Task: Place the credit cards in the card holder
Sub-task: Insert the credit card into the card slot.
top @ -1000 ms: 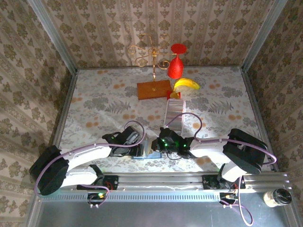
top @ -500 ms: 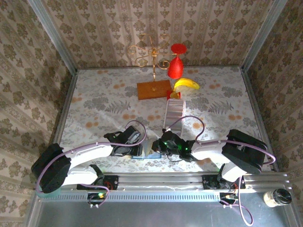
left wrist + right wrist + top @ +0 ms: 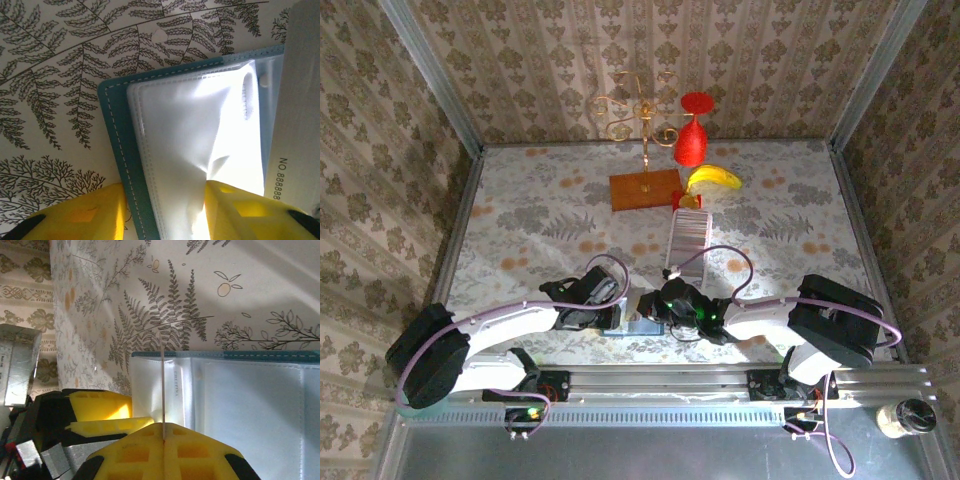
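Observation:
The teal card holder [image 3: 116,131] lies open near the table's front edge [image 3: 642,326], its pale clear sleeves [image 3: 250,405] facing up. My left gripper [image 3: 164,194] has its yellow fingers on either side of the holder's edge and sleeves. It is partly shut on them, and the sleeve puckers at the right finger. My right gripper [image 3: 163,432] is shut on one credit card [image 3: 163,390], which stands edge-on over the sleeves. That card's grey numbered face [image 3: 295,100] is at the right of the left wrist view. The other credit cards sit in a ribbed row [image 3: 688,240] farther back.
An orange-brown wooden block [image 3: 645,189] with a gold candelabra stands at the back. A red goblet [image 3: 692,140] and a banana [image 3: 713,178] are beside it. Patterned walls close in the table on three sides. A small bottle [image 3: 906,416] sits off the table at the front right.
The left gripper's jaws have narrowed onto the holder's edge and sleeves. The right gripper has turned slightly with its card.

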Robot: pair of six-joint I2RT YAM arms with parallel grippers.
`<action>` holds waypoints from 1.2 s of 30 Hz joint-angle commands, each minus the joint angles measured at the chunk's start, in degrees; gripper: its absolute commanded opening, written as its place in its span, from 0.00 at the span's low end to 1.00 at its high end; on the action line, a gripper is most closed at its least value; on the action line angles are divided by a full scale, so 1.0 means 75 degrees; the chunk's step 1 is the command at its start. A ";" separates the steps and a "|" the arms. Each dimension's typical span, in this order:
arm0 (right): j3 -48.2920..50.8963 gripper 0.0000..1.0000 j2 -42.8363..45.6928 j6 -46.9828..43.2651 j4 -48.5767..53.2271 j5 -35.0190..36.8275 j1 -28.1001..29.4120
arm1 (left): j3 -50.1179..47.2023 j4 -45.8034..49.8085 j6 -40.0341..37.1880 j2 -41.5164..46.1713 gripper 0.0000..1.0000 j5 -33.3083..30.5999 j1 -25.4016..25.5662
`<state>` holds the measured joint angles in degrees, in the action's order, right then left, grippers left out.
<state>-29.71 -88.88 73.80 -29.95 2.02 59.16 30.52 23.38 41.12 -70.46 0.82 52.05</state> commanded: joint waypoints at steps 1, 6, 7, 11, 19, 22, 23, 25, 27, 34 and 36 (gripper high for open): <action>0.0126 0.00 -0.0122 0.0144 -0.0034 0.0469 0.0058 | -0.0097 0.0121 0.0083 0.0101 0.44 0.0106 0.0041; 0.0053 0.00 -0.0364 0.0312 -0.0144 0.0417 0.0105 | -0.0126 0.0095 0.0105 0.0125 0.44 0.0149 0.0043; 0.0066 0.00 -0.0392 0.0339 -0.0191 0.0416 0.0116 | -0.0129 0.0083 0.0106 0.0119 0.44 0.0170 0.0033; 0.0079 0.00 -0.0448 0.0453 -0.0264 0.0446 0.0164 | -0.0164 0.0027 0.0140 0.0109 0.44 0.0195 0.0041; 0.0119 0.00 -0.0472 0.0719 -0.0285 0.0093 0.0245 | -0.0226 -0.0081 0.0194 0.0112 0.47 0.0248 0.0043; 0.0096 0.00 -0.0410 0.0762 0.0050 0.0003 0.0245 | -0.0284 -0.0105 0.0255 0.0146 0.47 0.0203 0.0043; 0.0118 0.00 -0.0396 0.0786 0.0135 -0.0017 0.0245 | -0.0296 -0.0094 0.0276 0.0176 0.48 0.0179 0.0043; 0.0170 0.00 -0.0378 0.0863 0.0222 -0.0057 0.0245 | -0.0328 -0.0081 0.0316 0.0286 0.49 0.0106 0.0036; 0.0209 0.00 -0.0346 0.0906 0.0324 -0.0054 0.0266 | -0.0432 -0.0128 0.0381 0.0458 0.50 0.0024 0.0038; 0.0200 0.00 -0.0435 0.0871 0.0352 -0.0157 0.0292 | -0.0737 -0.0251 0.0646 0.1101 0.50 -0.0049 0.0032; 0.0214 0.00 -0.0455 0.0883 0.0299 -0.0164 0.0292 | -0.0862 -0.0237 0.0875 0.1373 0.50 -0.0237 0.0029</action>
<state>-29.50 -91.98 79.75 -30.87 1.23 60.71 25.50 21.41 44.88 -62.57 1.17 52.05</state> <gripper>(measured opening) 0.046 0.500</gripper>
